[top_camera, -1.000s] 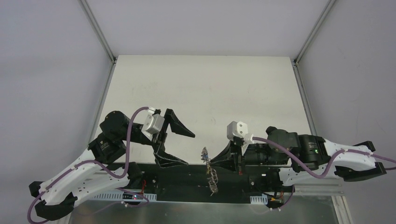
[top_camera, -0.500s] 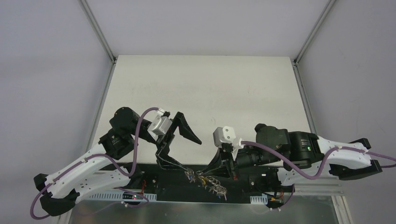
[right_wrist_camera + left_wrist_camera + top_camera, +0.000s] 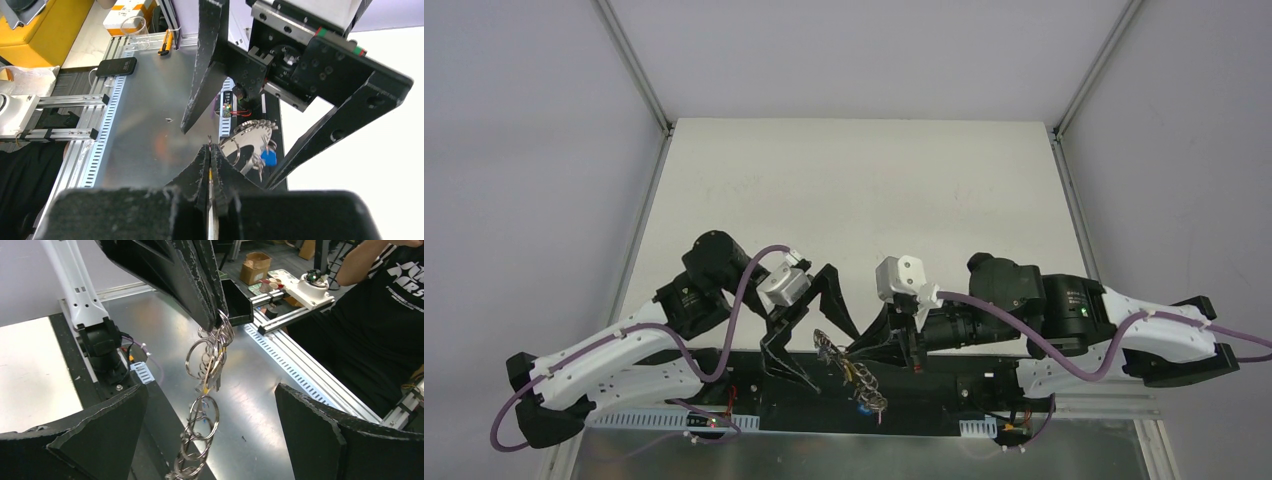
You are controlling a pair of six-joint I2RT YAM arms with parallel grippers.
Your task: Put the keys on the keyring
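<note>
Keyring of silvery wire, fringed with many small loops (image 3: 206,360), is hanging in mid-air between the two arms, its top pinched by the pressed-together fingers (image 3: 192,285) of the right gripper (image 3: 209,150). Left gripper (image 3: 211,390) is straddling it with fingers spread wide, touching nothing. Small blue-headed metal key (image 3: 268,158) is dangling among the loops. The ring is looking light, hard and slick, and is keeping its round shape like a stiff hoop, so it is probably best gripped low on the main wire, to stop swinging.
</note>
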